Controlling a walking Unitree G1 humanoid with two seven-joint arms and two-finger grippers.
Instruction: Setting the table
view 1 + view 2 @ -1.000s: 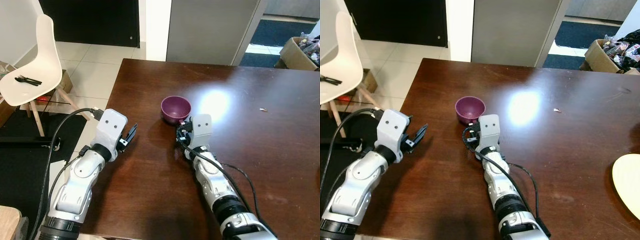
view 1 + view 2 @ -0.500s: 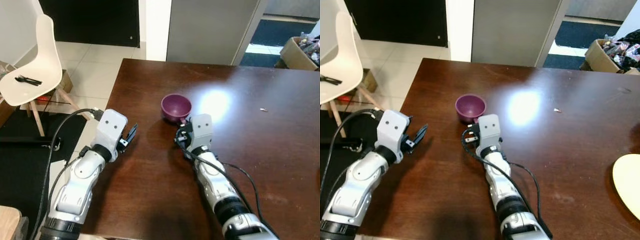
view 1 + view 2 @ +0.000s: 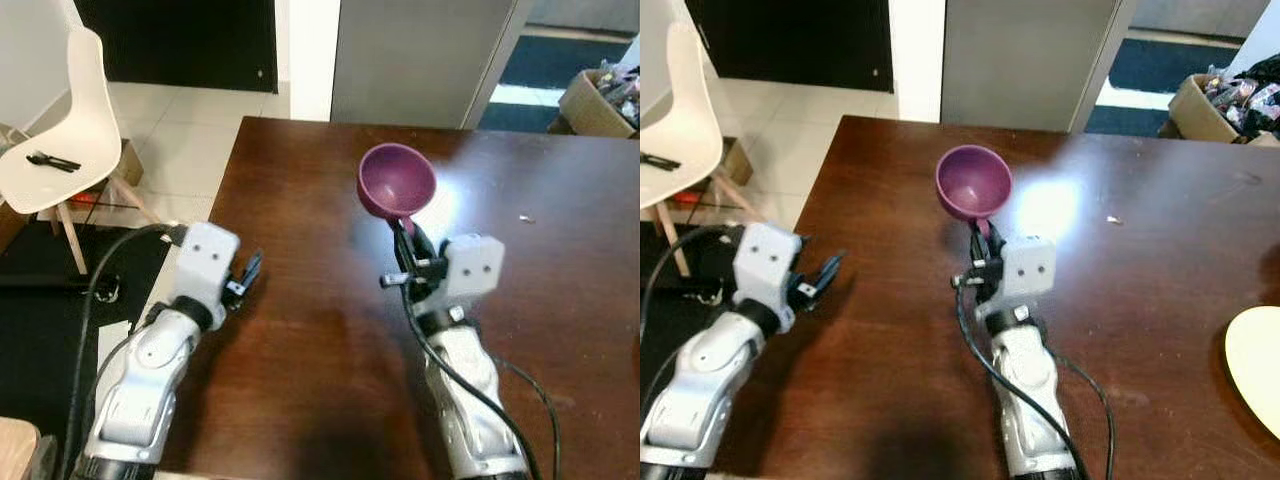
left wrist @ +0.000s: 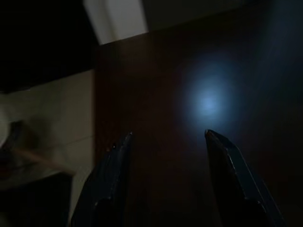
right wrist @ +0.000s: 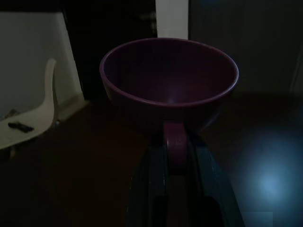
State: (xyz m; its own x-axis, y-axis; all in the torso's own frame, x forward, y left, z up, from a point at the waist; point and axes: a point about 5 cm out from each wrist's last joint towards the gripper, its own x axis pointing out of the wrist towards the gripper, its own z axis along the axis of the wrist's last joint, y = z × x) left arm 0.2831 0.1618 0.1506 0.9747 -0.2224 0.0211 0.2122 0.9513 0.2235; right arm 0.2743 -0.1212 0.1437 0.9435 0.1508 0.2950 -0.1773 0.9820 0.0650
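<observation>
Above the dark wooden tabletop (image 3: 560,300), my right end effector (image 3: 405,237) holds a purple cup (image 3: 397,181) aloft by its handle, both black fingers clamped on it, the bowl of the cup tilted toward my camera and clear of the wood. My left end effector (image 3: 248,272) hovers near the tabletop's left edge, fingers spread apart around nothing. A white chair (image 3: 62,140) carrying black cutlery (image 3: 54,160) stands on the tiled floor to my left.
</observation>
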